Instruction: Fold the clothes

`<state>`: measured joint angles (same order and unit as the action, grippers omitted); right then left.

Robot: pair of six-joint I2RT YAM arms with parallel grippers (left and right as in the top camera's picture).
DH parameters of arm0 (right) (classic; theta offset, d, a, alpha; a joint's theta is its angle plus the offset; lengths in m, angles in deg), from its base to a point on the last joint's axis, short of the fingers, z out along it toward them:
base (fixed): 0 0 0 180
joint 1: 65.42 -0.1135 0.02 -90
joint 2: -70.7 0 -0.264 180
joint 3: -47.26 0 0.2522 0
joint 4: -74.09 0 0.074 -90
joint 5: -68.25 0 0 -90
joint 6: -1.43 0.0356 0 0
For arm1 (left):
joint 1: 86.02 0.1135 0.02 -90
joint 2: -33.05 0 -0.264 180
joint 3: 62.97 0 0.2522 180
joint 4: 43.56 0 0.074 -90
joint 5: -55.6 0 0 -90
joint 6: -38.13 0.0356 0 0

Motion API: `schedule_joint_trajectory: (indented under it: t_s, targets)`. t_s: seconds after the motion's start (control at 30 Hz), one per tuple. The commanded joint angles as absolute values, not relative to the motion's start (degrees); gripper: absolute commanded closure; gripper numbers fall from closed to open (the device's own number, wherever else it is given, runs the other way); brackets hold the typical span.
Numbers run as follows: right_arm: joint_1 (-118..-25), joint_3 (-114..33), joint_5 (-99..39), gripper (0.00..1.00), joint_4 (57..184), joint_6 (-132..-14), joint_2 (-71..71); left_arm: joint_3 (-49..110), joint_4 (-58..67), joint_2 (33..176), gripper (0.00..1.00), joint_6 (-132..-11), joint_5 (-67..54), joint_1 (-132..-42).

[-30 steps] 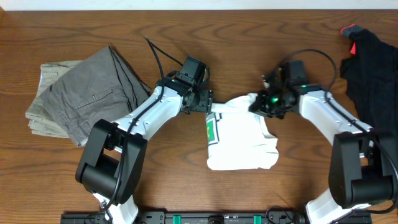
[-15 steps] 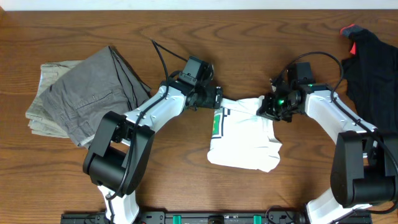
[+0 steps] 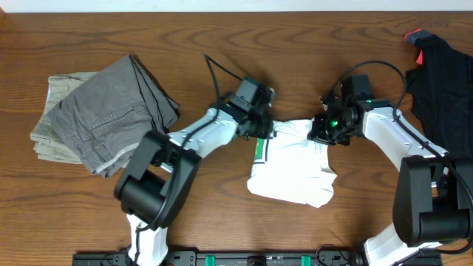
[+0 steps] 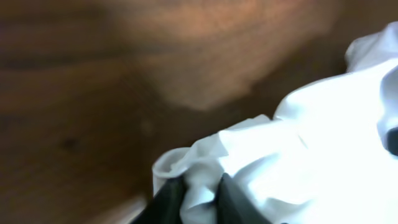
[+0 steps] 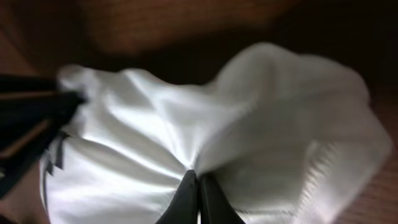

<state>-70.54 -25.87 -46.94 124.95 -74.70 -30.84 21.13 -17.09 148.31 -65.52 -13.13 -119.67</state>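
The clothes in play are a bunched white T-shirt (image 3: pixel 292 166) lying mid-table, with a green mark near its left edge. My left gripper (image 3: pixel 267 131) sits at the shirt's upper left corner. In the left wrist view this gripper (image 4: pixel 200 198) is closing on a fold of the white T-shirt (image 4: pixel 311 137), fabric between its dark fingers (image 4: pixel 239 200). At the shirt's upper right corner, my right gripper (image 3: pixel 323 133) holds the cloth. The right wrist view shows that gripper (image 5: pixel 198 190) shut tight on the T-shirt (image 5: pixel 155 143), creases radiating from the pinch.
Folded grey-khaki trousers (image 3: pixel 103 111) lie at the left of the wooden table (image 3: pixel 236 44). A black garment (image 3: pixel 443 74) with a red patch lies at the far right edge. Both arms' cables arch over the table behind the shirt.
My left gripper has moved right onto the shirt's upper left corner and is closing on it. The shirt has shifted slightly right. The right gripper has kept its hold.
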Motion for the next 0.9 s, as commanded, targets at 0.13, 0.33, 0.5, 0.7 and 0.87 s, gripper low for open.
schedule_joint_trajectory:
  t_s: [0.13,0.33,0.5,0.7,0.87]
  targets:
    - [-67.07,-25.90,-44.13,0.99,128.16,-77.92,-30.86,21.16,-15.89,147.96,0.94,-61.98,-12.60,-118.57]
    - [-62.65,-25.98,-42.79,0.99,134.06,-80.93,-30.86,21.16,-14.23,145.73,0.94,-62.20,-12.54,-113.28]
    - [-62.30,-26.66,-45.41,0.73,134.24,-86.57,-30.86,21.18,-13.07,143.37,0.57,-62.18,-12.51,-111.45]
    - [-62.32,-30.99,-57.41,0.80,138.74,-91.97,-30.33,21.20,-9.14,136.03,0.33,-61.98,-12.54,-109.90]
    - [-64.49,-31.23,-67.53,0.76,140.38,-93.02,-30.03,21.20,-1.03,130.67,0.33,-62.09,-12.19,-111.12]
